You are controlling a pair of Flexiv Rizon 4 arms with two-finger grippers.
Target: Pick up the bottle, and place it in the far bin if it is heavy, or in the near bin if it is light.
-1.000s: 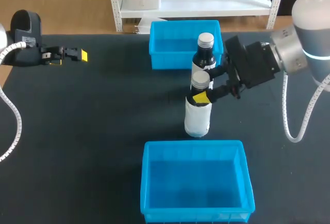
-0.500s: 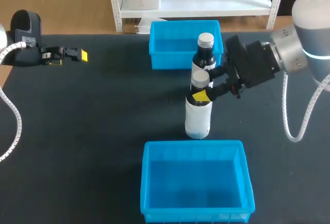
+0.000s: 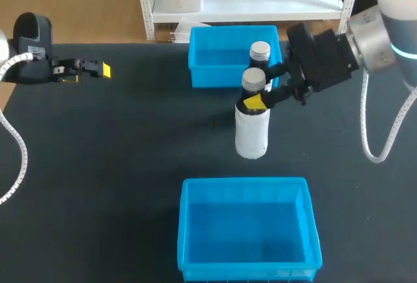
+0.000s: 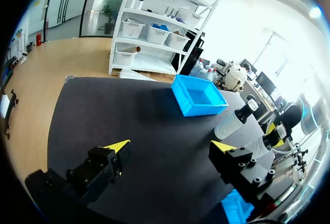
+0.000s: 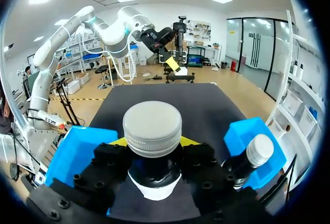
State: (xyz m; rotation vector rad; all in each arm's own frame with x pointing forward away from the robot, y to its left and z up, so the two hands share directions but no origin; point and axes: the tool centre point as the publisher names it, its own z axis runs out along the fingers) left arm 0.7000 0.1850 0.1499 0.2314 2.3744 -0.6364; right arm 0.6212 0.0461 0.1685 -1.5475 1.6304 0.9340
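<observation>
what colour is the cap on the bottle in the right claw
Silver-grey cap, seen best in the right wrist view.

The black table [image 3: 117, 165] carries a far bin [image 3: 193, 58], a near bin [image 3: 184, 231] and a dark bottle [image 3: 260, 51].

The head camera looks down on the bottle [image 3: 251, 133] from above; the right wrist camera sits just behind its cap [image 5: 152, 127]; the left wrist camera sees it from well across the desk [image 4: 129, 115].

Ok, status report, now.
Right claw shut on the bottle, at its neck. Left claw open, parked far left. Second bottle stands just behind, by the far bin.
</observation>
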